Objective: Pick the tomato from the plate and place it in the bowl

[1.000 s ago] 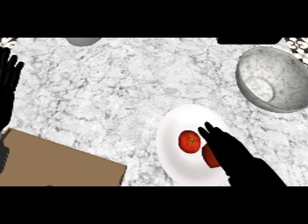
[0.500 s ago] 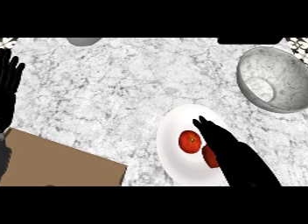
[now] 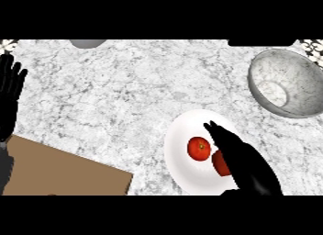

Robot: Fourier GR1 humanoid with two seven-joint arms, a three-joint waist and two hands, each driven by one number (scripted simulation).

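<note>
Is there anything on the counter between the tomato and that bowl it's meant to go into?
Nothing visible: bare marble counter lies between the tomato on the plate and the bowl.

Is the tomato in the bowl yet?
Not yet. The tomato sits on the white plate, the bowl holds nothing, and the right hand hangs over the plate with straight fingers. Grasping, lifting and placing remain. The left hand rests open at the left edge.

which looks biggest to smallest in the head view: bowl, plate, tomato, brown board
1. brown board, though the view's edge cuts it off
2. plate and bowl: close in apparent size, and the right hand covers part of the plate, so unranked
3. tomato
</note>
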